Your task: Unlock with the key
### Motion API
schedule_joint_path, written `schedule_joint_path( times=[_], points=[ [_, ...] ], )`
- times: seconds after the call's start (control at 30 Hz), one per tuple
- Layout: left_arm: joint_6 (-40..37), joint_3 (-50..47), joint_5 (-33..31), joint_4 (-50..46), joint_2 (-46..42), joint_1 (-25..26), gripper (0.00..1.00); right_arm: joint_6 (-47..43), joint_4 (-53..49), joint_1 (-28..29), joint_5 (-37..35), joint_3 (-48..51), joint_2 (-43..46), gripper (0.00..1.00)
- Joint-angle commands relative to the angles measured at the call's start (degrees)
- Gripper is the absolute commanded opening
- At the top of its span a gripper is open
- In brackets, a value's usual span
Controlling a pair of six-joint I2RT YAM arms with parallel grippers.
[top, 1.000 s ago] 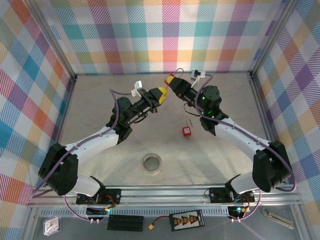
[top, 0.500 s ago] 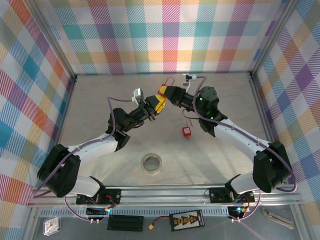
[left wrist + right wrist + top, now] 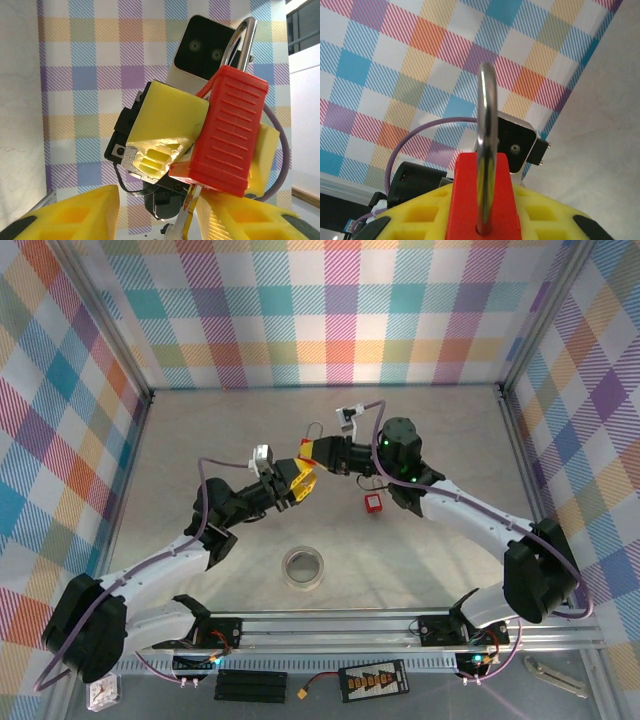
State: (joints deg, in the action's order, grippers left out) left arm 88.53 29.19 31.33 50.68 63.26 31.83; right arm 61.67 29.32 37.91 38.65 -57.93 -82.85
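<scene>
Your right gripper [image 3: 314, 450] clamps the red padlock [image 3: 227, 132] aloft, shackle up, beyond the tape roll [image 3: 304, 567]; your left gripper [image 3: 302, 480], jaws parted, hovers nearer the roll, likewise on its far side.

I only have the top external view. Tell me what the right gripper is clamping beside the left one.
Observer: The right gripper is shut on a red padlock; its wrist view shows the steel shackle standing up from the body.
Operator: Now the other arm's jaws.
Observer: The left gripper is open, yellow fingers spread apart, facing the padlock's underside.
Operator: Say what's between them.
Observer: A thin metal piece, probably the key, sticks out of the padlock's underside between those fingers, ungripped.
</scene>
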Motion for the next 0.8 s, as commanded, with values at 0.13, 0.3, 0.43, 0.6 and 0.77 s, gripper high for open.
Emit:
schedule_joint_path(
  times=[0.13, 0.3, 0.43, 0.6, 0.77],
  points=[
    [-1.23, 3.07, -6.22, 0.23, -6.98, -4.00, 0.49, -4.41, -15.97, 5.32, 17.19, -0.24, -2.64, 0.00],
    [-4.53, 2.89, -4.53, -8.00, -12.33, -6.16, 0.50, -8.09, -22.69, 5.15, 16.90, -2.28, -3.68, 0.00],
    [-7.59, 3.16, -1.79, -18.63, -17.65, -9.81, 0.51, -14.12, -32.54, 5.07, 16.29, -5.15, -5.92, 0.00],
    [-23.89, 10.21, -2.04, -52.16, -25.35, -13.81, 0.55, -23.54, -46.92, 4.98, 13.75, -9.74, -11.33, 0.00],
    [-38.93, 18.43, -6.61, -76.07, -27.38, -17.64, 0.62, -33.70, -59.10, 4.89, 11.42, -17.78, -21.94, 0.00]
  ],
)
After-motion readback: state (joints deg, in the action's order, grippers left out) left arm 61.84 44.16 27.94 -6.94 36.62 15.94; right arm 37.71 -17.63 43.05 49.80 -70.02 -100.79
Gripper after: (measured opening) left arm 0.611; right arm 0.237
